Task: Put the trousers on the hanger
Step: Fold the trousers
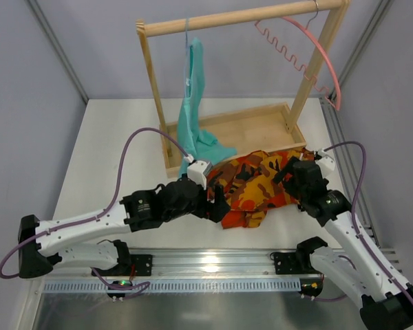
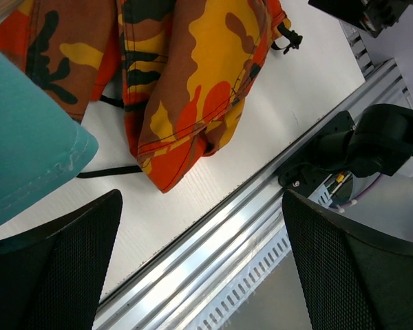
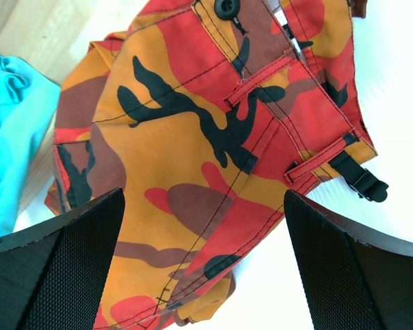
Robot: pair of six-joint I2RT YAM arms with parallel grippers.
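Observation:
The camouflage trousers (image 1: 258, 185) lie crumpled on the white table, in front of the wooden rack's base. The pink hanger (image 1: 323, 51) hangs empty by its metal hook at the right end of the rack's rail. My left gripper (image 1: 217, 203) is open at the trousers' left edge; in its wrist view (image 2: 203, 275) the trousers (image 2: 193, 82) lie beyond the fingers, nothing between them. My right gripper (image 1: 289, 172) is open over the trousers' right part; in its wrist view (image 3: 203, 268) the waistband with belt loops (image 3: 213, 137) lies under the spread fingers, not gripped.
A wooden rack (image 1: 241, 17) with a tray base (image 1: 248, 127) stands at the back. A teal garment (image 1: 193, 103) hangs from its rail and trails onto the tray and table. An aluminium rail (image 1: 213, 265) runs along the near edge.

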